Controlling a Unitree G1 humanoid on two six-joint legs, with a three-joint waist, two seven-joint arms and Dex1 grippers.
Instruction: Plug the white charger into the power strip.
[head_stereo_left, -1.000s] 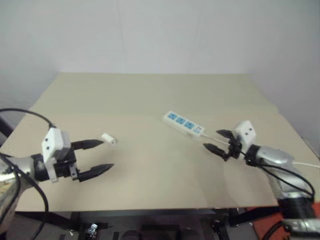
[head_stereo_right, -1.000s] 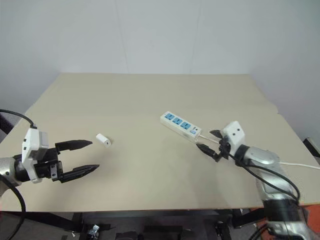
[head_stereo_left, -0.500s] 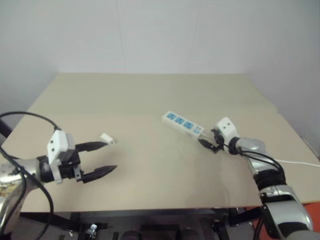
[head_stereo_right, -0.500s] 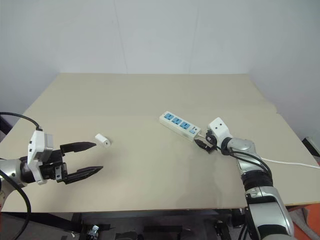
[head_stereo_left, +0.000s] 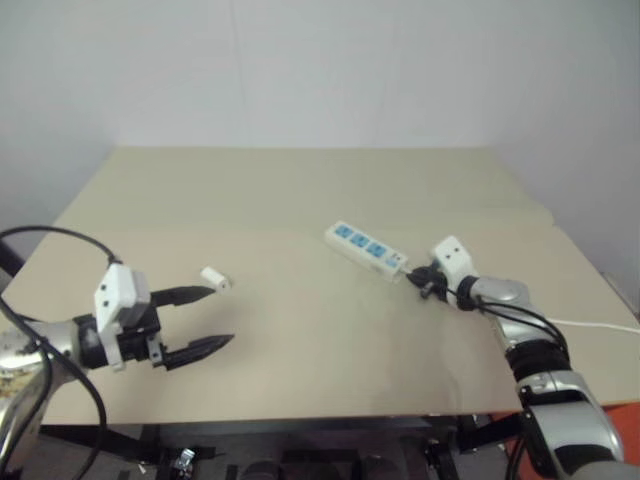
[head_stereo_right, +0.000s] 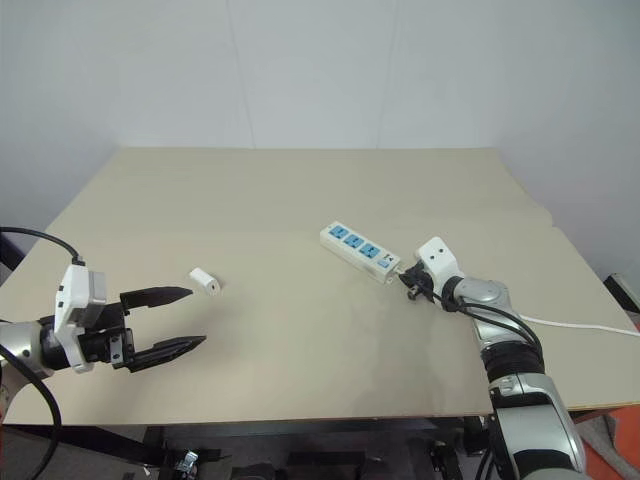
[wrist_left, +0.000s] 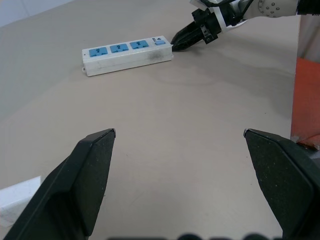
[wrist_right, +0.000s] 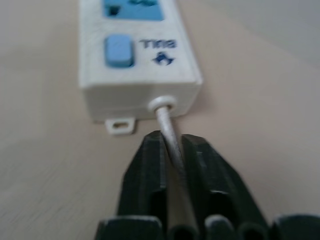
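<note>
The power strip (head_stereo_left: 366, 247) lies at an angle right of the table's middle, a long white bar with three blue sockets and a blue switch (wrist_right: 119, 50). My right gripper (head_stereo_left: 415, 279) is at its near end, shut on the thin white cord (wrist_right: 167, 125) just where it leaves the strip. The white charger (head_stereo_left: 215, 277) lies on its side on the left of the table. My left gripper (head_stereo_left: 222, 316) hovers open just short of it, nothing between its fingers. In the left wrist view the strip (wrist_left: 127, 52) lies far ahead of those open fingers.
The beige table (head_stereo_left: 300, 190) reaches back to a white wall. The cord (head_stereo_right: 570, 325) trails off past the table's right edge. An orange object (wrist_left: 307, 100) stands beyond that edge.
My right gripper came forward and down to the strip's near end, then closed on the cord. The left gripper, the charger and the strip kept still.
</note>
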